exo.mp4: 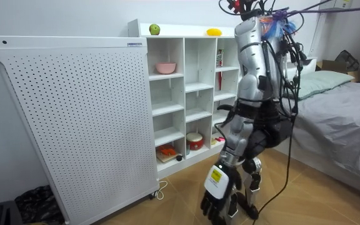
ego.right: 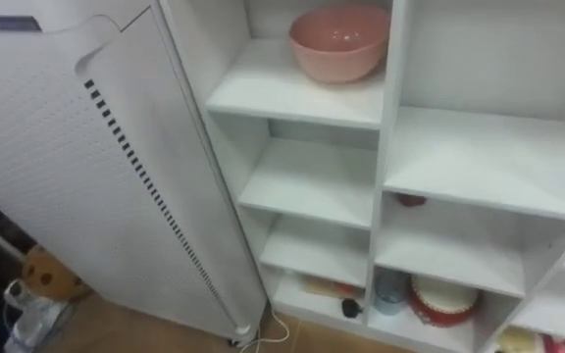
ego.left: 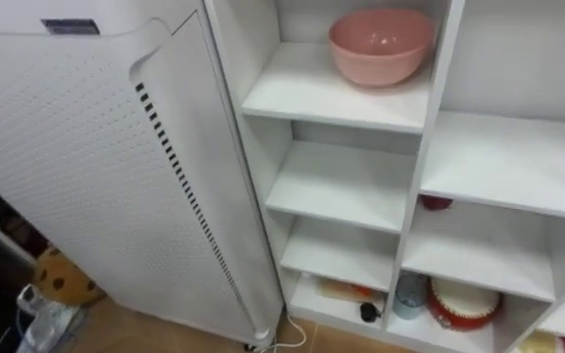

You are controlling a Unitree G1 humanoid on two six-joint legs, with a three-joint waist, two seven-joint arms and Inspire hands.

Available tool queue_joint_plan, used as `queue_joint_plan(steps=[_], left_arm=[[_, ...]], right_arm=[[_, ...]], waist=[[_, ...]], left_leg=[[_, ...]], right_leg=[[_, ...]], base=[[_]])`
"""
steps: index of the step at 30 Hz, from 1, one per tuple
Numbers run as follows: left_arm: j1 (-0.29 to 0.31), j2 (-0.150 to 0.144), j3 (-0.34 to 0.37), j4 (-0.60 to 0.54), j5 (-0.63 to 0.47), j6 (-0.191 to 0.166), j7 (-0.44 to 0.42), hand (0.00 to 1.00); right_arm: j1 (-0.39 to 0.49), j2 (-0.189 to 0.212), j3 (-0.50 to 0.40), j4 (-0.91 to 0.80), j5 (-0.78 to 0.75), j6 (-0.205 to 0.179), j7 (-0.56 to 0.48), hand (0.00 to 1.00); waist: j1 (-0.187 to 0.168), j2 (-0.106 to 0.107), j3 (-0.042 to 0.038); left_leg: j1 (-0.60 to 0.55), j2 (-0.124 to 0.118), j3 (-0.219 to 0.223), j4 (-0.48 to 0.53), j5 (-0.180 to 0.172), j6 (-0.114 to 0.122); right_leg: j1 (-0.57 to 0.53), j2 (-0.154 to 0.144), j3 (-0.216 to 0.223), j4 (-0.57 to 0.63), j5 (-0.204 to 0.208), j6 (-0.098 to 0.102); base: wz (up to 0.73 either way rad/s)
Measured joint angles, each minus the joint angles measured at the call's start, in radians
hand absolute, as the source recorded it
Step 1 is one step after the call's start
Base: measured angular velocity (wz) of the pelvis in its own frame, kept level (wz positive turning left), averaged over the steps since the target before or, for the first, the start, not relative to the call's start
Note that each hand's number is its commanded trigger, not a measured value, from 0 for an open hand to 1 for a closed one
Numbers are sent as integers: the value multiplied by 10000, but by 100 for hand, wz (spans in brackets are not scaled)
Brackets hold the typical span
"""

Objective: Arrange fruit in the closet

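Big white perforated panel (exo.mp4: 74,119) stands on the wood floor at my left. Its right edge is just beside the closet's left wall; I can't tell if they touch. The white closet (exo.mp4: 184,94) is right in front of me, with open compartments in three columns. I stand on the floor near its right column, head tipped down at the shelves. A bed (exo.mp4: 349,119) with a grey cover sits behind me, at the room view's right.

My left robot hand (exo.mp4: 214,203) hangs low by my knee, close to the floor and well apart from the closet. The fingers point down, loosely spread, with nothing pinched. The hand is dark and small in the room view, so that is my best read.

A pink bowl (ego.left: 381,44) sits upright in the top compartment of the left column, toward the right side of its shelf. The two compartments under it are bare white boards. A red round tin (ego.left: 462,302) with a pale lid is in the bottom compartment of the middle column. A bluish cup (ego.left: 410,292) stands just beside it on its left.

Task fruit: a green apple (exo.mp4: 154,29) and a yellow fruit (exo.mp4: 214,32) both sit on the closet's top board. The apple is over the left column and the yellow one toward the right, well apart from each other and from my hand.

Small stuff: an orange packet (ego.left: 346,289) and a black bit (ego.left: 369,312) lie in the bottom left compartment. A small red thing (ego.left: 436,203) sits at the back left of a middle-column shelf.
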Motion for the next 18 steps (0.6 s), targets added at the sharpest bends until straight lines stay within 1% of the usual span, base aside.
queue_joint_plan(steps=[1,2,3,4,5,6,7,8,10,11,12,13,14,15,16,17,18], left_arm=[[5,-2,277,29,115,-54,39,0],[12,-2,408,113,167,-159,176,0],[50,-5,474,109,249,-201,247,0],[197,-27,629,69,520,-284,373,0],[360,-96,906,-81,896,-328,481,0],[415,-126,1030,-134,1042,-336,535,0],[443,-149,1127,-135,1231,-352,656,0],[466,-205,1196,-127,1488,-354,712,0],[526,-361,1347,-188,1591,-378,907,0],[640,-416,1440,-202,1645,-435,974,0],[672,-441,1490,-180,1682,-452,998,0],[697,-495,1632,-158,1697,-454,1023,0],[686,-575,1892,-72,1703,-468,1081,0],[690,-601,1985,5,1729,-468,1108,0],[704,-650,2204,202,1824,-454,1132,0],[724,-705,2295,350,1867,-366,1132,0],[727,-739,2321,416,1931,-334,1131,0]], right_arm=[[333,218,-2,157,-101,8,113,0],[699,358,3,258,-218,36,197,0],[899,405,27,255,-345,51,215,0],[1271,455,160,265,-666,101,306,0],[1711,502,258,274,-1058,95,433,0],[1889,521,346,238,-1240,90,481,0],[2281,572,407,232,-1609,92,549,0],[2580,602,420,239,-2053,93,553,0],[3046,612,752,267,-2751,81,554,0],[3179,716,784,412,-3458,84,552,0],[3218,774,779,487,-3797,86,539,0],[3430,885,798,515,-4409,93,514,0],[3601,1000,802,516,-5143,111,509,0],[3669,1064,799,517,-5594,126,486,0],[3726,1183,801,511,-6486,221,453,0],[3807,1256,845,513,-7421,321,428,0],[3851,1281,873,514,-7878,358,413,0]], waist=[[-256,-79,-31],[-388,-129,-70],[-480,-170,-93],[-623,-274,-175],[-857,-373,-256],[-924,-418,-292],[-1030,-525,-355],[-1128,-583,-380],[-1210,-672,-381],[-1340,-722,-381],[-1390,-741,-385],[-1404,-756,-381],[-1481,-804,-397],[-1482,-809,-396],[-1574,-815,-393],[-1692,-827,-393],[-1720,-810,-377]], left_leg=[[329,15,-5,-256,17,-6],[667,11,4,-478,25,-16],[844,17,5,-558,41,-30],[1219,27,43,-753,49,-28],[1646,31,47,-994,49,-29],[1841,35,17,-1112,49,-31],[2253,50,11,-1379,50,-38],[2635,66,18,-1586,52,-47],[3211,89,98,-1914,48,-53],[3591,101,118,-2138,44,-61],[3758,111,153,-2219,40,-69],[3989,140,202,-2348,9,-107],[4176,168,251,-2471,-4,-124],[4280,184,271,-2525,-11,-132],[4478,198,290,-2592,-25,-150],[4651,208,291,-2653,-31,-156],[4732,207,294,-2691,-32,-157]], right_leg=[[326,36,-83,-269,33,10],[726,121,-151,-527,76,33],[916,162,-147,-659,94,44],[1260,221,-108,-858,88,69],[1673,259,-127,-1091,66,111],[1885,281,-175,-1221,52,134],[2299,343,-204,-1518,53,153],[2716,411,-209,-1774,71,183],[3194,457,-200,-1977,72,211],[3542,503,-211,-2165,72,227],[3695,523,-214,-2248,72,237],[3877,564,-200,-2272,65,249],[4013,609,-188,-2289,62,253],[4089,627,-182,-2300,62,253],[4293,658,-205,-2418,62,253],[4463,680,-209,-2474,61,254],[4553,690,-207,-2536,61,254]], base=[[3],[0],[-5],[-8],[0],[5],[7],[0],[-8],[-10],[-14],[-18],[-19],[-13],[-8],[-5],[-6]])
